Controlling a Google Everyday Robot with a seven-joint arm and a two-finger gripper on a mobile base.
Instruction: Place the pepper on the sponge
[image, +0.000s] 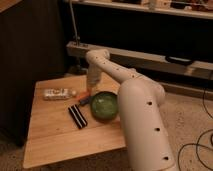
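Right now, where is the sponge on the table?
In the camera view the sponge lies just left of the green bowl, close to the pepper, with the gripper low over them.

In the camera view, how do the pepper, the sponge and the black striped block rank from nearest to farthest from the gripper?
The gripper hangs over the far side of the table.
1. Pepper, just to its left.
2. Sponge, next to the pepper, nearer the front.
3. Black striped block, farther front, left of the green bowl.
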